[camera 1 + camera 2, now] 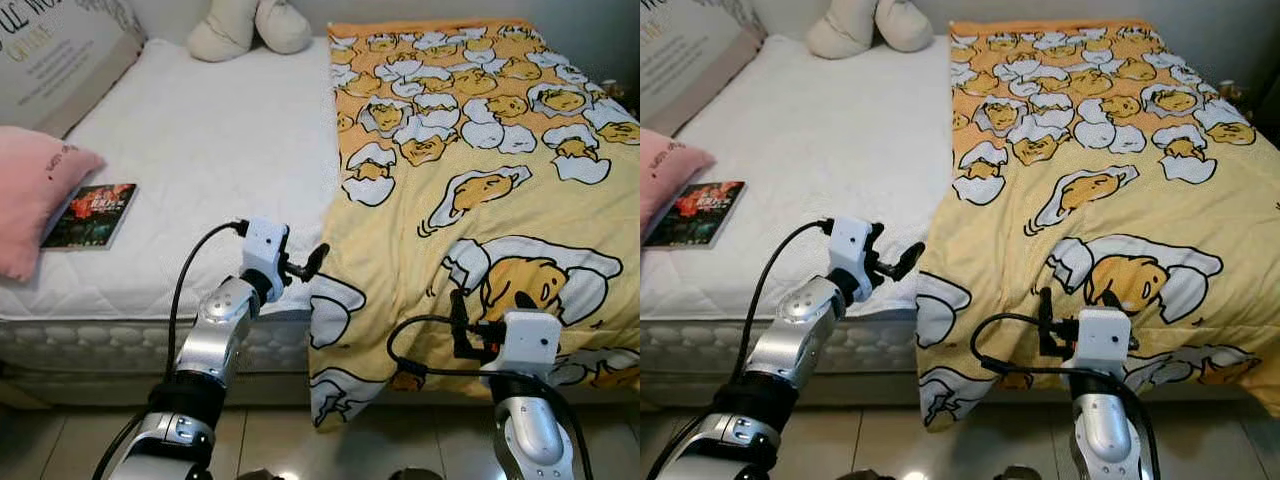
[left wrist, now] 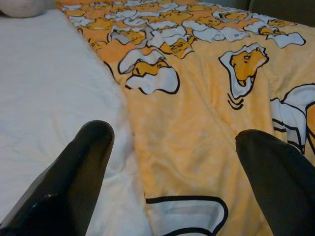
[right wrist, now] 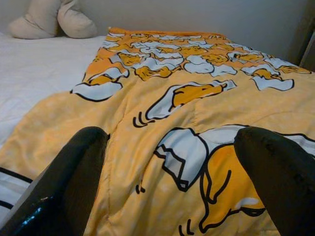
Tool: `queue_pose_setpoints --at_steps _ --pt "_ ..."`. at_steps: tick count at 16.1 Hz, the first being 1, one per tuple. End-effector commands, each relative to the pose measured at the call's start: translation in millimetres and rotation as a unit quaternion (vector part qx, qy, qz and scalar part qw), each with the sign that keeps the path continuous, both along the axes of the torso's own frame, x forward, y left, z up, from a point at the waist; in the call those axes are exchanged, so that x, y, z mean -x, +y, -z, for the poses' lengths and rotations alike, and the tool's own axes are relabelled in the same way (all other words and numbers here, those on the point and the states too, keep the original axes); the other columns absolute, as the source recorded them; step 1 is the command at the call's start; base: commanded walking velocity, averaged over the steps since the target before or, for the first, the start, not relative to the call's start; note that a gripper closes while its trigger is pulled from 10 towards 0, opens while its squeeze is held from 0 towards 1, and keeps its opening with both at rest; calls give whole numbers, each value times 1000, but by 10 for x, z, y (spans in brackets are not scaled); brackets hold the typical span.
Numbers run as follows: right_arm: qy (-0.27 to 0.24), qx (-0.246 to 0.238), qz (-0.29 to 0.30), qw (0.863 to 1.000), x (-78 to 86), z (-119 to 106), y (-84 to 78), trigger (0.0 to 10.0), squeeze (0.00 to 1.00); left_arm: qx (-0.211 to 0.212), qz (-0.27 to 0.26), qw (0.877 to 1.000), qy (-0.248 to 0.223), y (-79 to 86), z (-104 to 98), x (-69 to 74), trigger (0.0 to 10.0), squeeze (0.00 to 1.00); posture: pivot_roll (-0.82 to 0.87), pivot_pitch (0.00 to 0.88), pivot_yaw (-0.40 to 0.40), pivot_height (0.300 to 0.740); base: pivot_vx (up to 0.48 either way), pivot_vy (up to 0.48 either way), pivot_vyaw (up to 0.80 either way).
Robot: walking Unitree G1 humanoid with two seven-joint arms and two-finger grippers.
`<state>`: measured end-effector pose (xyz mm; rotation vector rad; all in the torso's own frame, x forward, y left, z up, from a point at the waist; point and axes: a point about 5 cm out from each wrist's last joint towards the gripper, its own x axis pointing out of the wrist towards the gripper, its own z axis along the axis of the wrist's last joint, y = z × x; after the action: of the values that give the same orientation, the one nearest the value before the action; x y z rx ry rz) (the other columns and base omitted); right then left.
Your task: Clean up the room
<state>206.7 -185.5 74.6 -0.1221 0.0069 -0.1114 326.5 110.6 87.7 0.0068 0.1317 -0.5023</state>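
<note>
A yellow blanket printed with cartoon egg figures covers the right half of the bed and hangs over its front edge. The left half is bare white mattress. My left gripper is open at the bed's front edge, right by the blanket's left border; in the left wrist view its fingers straddle the line where blanket meets sheet. My right gripper is open and empty, low in front of the blanket's overhanging part, with the blanket spread ahead between its fingers.
A book with a dark cover lies on the mattress at the left, beside a pink pillow. A large lettered cushion and a cream plush toy sit at the head of the bed. Tiled floor lies below.
</note>
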Motion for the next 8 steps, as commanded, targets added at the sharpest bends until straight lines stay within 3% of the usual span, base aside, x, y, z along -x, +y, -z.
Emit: queue_pose_setpoints --at_steps 1,4,6,8 --pt "-14 2 -3 1000 -15 -56 9 10000 275 6 6 1000 -8 -22 -37 -29 10000 0 -93 66 77 740 0 322 0" --pt "-12 2 -7 1000 -23 -50 9 10000 275 8 11 1000 -13 -51 -38 -24 10000 0 -93 53 74 740 0 455 0" --pt "-12 2 -14 1000 -30 -50 11 10000 302 6 9 1000 -9 -49 -11 -9 10000 0 -93 47 73 740 0 0 0" --pt "-8 -14 -6 1000 -32 -31 -18 10000 318 2 1 1000 1 -6 78 73 10000 0 -95 37 77 740 0 0 656"
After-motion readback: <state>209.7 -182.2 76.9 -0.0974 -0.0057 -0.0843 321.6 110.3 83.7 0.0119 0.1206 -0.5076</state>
